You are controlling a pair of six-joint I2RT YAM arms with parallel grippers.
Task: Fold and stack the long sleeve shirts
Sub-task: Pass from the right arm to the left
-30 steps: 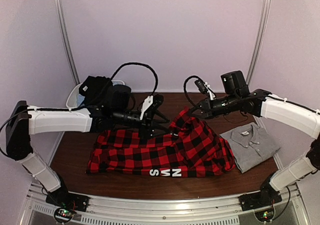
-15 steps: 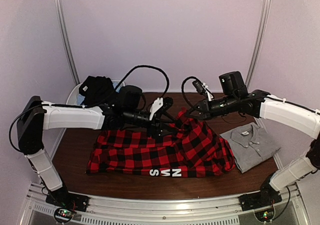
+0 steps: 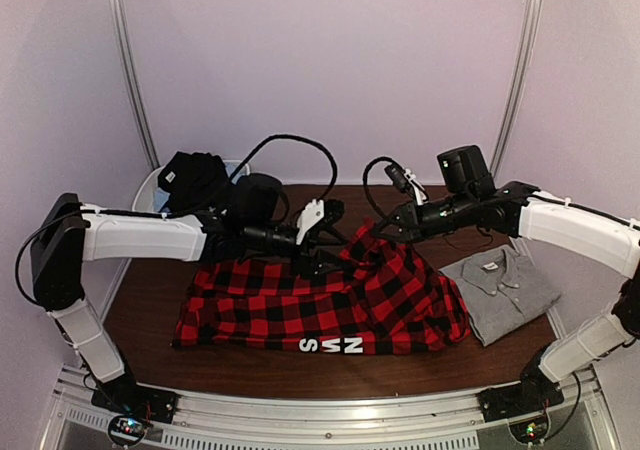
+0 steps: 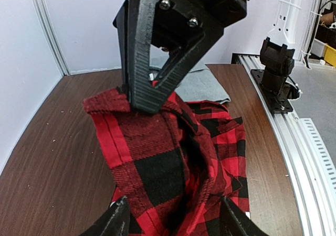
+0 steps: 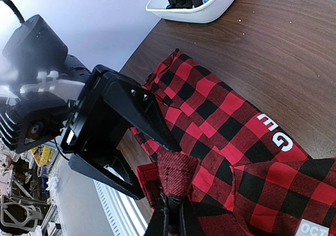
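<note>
— Where's the left gripper [image 4: 174, 215]?
— Right of the white plastic tub [image 3: 150, 192], above the brown wooden table [image 3: 150, 305]. Its jaws stand apart, with a raised fold of the red-and-black check flannel shirt [image 3: 300, 305] between them.
— And the right gripper [image 5: 172, 207]?
— Pinched shut on that same fold. The rest of the flannel lies spread on the table. The plain grey collared shirt [image 3: 505, 290] lies folded just beside it, far right.

The tub [image 3: 145, 186] is largely hidden behind the left arm [image 3: 140, 238]; the white label [image 5: 314, 228] on the flannel shirt [image 5: 220, 113] is cropped at the edge.
</note>
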